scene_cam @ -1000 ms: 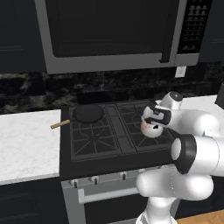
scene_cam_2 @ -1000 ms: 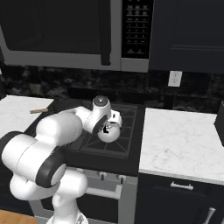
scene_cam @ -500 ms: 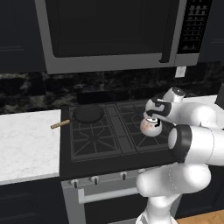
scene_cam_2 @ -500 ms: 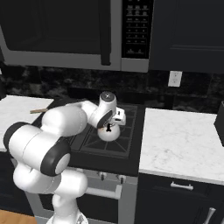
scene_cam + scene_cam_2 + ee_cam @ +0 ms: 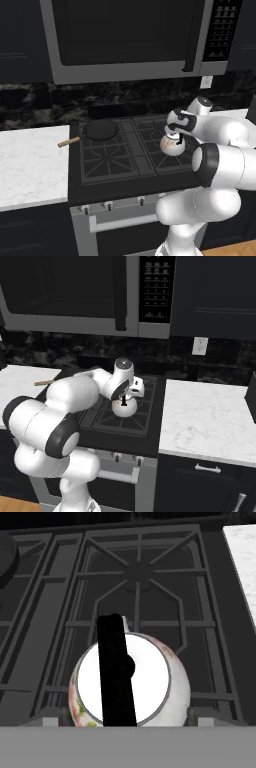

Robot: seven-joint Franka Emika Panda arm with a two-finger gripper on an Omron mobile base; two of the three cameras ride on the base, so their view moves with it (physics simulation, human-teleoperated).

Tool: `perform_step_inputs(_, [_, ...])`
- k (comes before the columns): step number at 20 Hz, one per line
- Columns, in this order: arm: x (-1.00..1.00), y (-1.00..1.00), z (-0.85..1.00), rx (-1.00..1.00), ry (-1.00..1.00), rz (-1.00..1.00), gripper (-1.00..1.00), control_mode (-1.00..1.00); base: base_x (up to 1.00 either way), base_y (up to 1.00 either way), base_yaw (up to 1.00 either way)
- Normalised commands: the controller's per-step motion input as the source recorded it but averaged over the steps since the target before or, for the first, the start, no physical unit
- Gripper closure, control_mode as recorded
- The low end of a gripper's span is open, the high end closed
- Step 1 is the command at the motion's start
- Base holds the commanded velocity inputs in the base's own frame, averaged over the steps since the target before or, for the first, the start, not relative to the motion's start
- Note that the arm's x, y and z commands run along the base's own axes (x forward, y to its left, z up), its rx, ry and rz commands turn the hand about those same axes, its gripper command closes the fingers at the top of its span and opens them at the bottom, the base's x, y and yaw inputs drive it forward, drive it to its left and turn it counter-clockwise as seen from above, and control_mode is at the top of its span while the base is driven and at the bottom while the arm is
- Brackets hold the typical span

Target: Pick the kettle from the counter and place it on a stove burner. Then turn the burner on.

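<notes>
Hovering my gripper [image 5: 120, 719], jaws spread, directly over kettle [image 5: 131, 684] on stove burner [image 5: 137, 574]; handle runs fore-aft between them.

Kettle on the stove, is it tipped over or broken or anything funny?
Nothing stands out. The kettle sits upright on the stove burner grate, handle arched over its lid, no cracks or spills. The pan rests on its own back burner.

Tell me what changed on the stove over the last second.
The end effector carried the kettle a little toward the back of the front right stove burner and set it on the grate. Its fingers, shut on the handle before, now stand apart on either side of the kettle, so it looks released. The pan and the counter stayed as they were.
</notes>
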Motion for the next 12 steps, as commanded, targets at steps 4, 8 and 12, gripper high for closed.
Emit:
perform_step_inputs(4, [-0.09,0.00,0.70,0.01,-0.14,-0.01,-1.00,-1.00,0.00,0.00,0.00])
perform_step_inputs(8, [-0.84,-0.32,0.38,0.02,-0.20,-0.06,-1.00,-1.00,0.00,0.00,0.00])
perform_step_inputs(12, [-1.00,-0.84,0.00,0.02,-0.21,-0.18,-1.00,-1.00,0.00,0.00,0.00])
